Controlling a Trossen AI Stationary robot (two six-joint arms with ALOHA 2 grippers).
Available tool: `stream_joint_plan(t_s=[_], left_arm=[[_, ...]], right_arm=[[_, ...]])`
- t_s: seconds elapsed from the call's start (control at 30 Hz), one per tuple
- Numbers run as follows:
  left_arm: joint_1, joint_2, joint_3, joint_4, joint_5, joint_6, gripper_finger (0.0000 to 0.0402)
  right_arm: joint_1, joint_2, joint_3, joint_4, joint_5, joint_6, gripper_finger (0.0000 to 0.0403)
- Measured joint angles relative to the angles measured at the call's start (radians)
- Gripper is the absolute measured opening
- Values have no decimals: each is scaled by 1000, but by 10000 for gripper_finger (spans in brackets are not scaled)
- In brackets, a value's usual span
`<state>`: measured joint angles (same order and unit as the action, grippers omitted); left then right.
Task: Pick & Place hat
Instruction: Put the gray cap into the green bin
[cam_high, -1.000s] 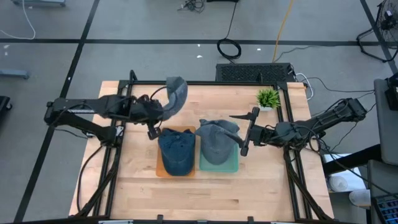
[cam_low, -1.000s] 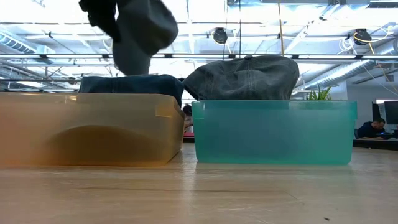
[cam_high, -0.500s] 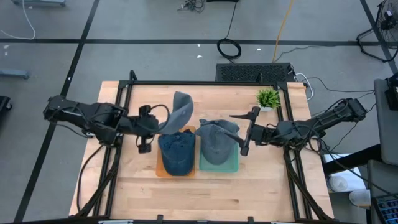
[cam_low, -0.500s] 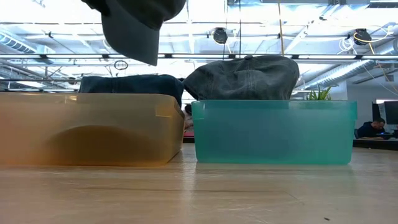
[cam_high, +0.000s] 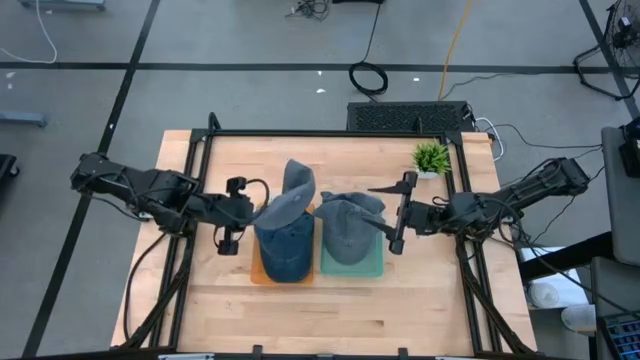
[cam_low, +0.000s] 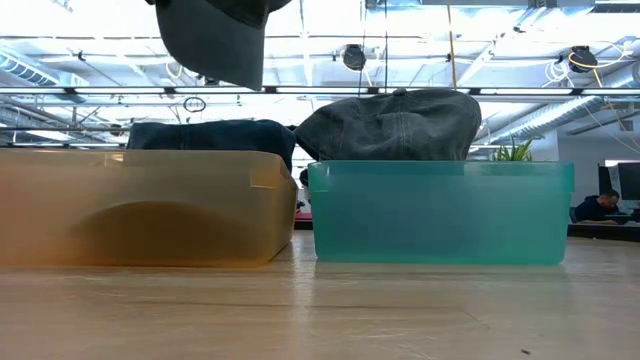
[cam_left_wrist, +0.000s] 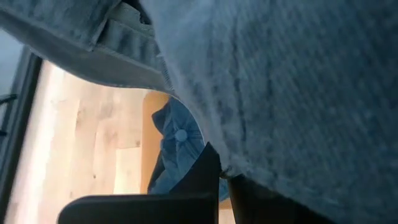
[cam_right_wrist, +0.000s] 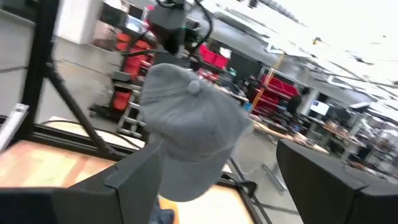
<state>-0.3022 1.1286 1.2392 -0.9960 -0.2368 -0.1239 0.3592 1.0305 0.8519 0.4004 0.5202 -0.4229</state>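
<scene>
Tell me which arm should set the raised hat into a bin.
Left. The left gripper already holds the grey hat above the orange bin. The right gripper waits open beside the teal bin, holding nothing.

two bins (cam_high: 262, 270) side by side mid-table, a hat (cam_high: 285, 250) in each.

The hat (cam_high: 288, 196) in the left gripper (cam_high: 256, 207) is grey-blue. Below it, a dark blue hat (cam_high: 283, 243) lies in the orange bin (cam_low: 140, 205). Beside it, a grey hat (cam_high: 349, 228) fills the teal bin (cam_low: 440, 212).
</scene>
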Motion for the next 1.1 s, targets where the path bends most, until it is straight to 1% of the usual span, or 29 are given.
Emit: stream_joint_plan(t_s=[0.17, 0.37, 0.57, 0.67, 0.83, 1.1], left_arm=[[25, 0, 0, -2, 62, 0, 8], [53, 7, 18, -26, 64, 10, 8], [80, 81, 173, -130, 61, 47, 8], [89, 129, 244, -180, 61, 70, 8], [103, 207, 326, -228, 61, 119, 8], [126, 343, 492, -320, 62, 173, 8]], right_arm=[[0, 0, 89, -150, 1, 25, 295], [0, 0, 165, -270, 2, 72, 295], [0, 7, 240, -343, 2, 75, 295], [0, 21, 292, -416, 1, 91, 295], [0, 68, 393, -548, -2, 101, 295], [1, 124, 505, -640, -2, 96, 295]])
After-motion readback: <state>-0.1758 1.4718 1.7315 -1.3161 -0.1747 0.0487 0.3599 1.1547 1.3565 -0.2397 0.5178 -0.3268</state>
